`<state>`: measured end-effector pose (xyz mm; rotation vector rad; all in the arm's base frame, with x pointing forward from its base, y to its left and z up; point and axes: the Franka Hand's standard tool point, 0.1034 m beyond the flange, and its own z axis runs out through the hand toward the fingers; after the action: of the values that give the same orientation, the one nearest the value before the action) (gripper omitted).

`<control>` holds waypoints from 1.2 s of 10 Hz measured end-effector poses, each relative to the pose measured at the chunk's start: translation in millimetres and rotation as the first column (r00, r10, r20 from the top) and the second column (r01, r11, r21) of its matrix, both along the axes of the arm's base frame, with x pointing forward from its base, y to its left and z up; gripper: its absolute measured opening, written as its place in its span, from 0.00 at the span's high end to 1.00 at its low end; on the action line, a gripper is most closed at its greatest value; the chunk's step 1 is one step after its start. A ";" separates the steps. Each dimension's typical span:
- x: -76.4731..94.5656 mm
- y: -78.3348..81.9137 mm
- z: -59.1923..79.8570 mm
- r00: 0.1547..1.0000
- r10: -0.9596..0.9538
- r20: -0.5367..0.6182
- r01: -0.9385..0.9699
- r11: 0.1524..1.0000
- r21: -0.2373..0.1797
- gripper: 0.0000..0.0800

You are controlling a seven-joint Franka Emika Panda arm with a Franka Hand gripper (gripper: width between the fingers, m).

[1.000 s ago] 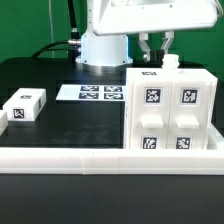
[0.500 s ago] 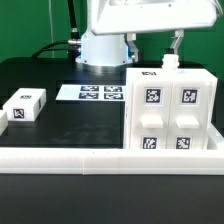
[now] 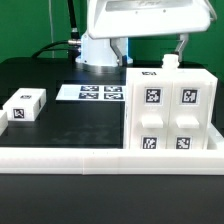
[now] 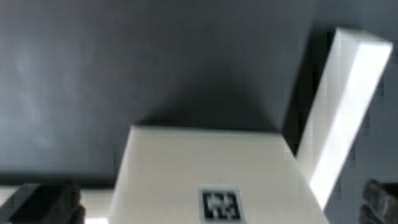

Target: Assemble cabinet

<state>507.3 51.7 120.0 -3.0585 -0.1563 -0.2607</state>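
The cabinet (image 3: 170, 112), a large white box with square tags on its front, stands at the exterior view's right against the front rail. A small white peg (image 3: 170, 63) sticks up from its top. My gripper (image 3: 152, 47) hangs just above the cabinet's top, open wide and empty, with one finger out past each side of the tag on the top. In the wrist view the gripper (image 4: 206, 205) shows as dark fingertips (image 4: 36, 205) at both edges, with the cabinet's tagged top face (image 4: 196, 170) between them.
A small white tagged block (image 3: 25, 105) lies at the exterior view's left. The marker board (image 3: 100, 93) lies flat behind the middle. A white rail (image 3: 90, 160) runs along the front of the black table. The robot base (image 3: 100, 50) stands at the back.
The gripper's fingers have spread apart above the cabinet, from narrow to wide open. The cabinet and the small block have not moved.
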 end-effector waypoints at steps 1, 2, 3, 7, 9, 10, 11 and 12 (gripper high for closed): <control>-9.4 -4.1 -2.9 0.999 -0.009 -0.034 0.009 1.000 0.002 0.00; -20.0 -11.5 -5.7 0.995 -0.037 -0.090 0.038 0.999 0.016 0.00; -27.1 -18.7 -8.6 0.989 -0.067 -0.135 0.072 0.997 0.033 0.00; -29.5 -21.9 -11.0 0.986 -0.079 -0.145 0.085 0.996 0.038 0.00; -29.3 -27.7 -11.3 0.987 -0.076 -0.144 0.082 0.996 0.036 0.00; -31.4 -41.4 -13.2 0.986 -0.085 -0.142 0.091 0.995 0.033 0.00; -44.0 -61.2 -21.7 0.981 -0.124 -0.152 0.129 0.991 0.025 0.00; -51.9 -71.5 -27.9 0.977 -0.143 -0.159 0.146 0.989 0.011 0.00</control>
<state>455.4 -19.8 92.1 -3.0543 0.0779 -0.0271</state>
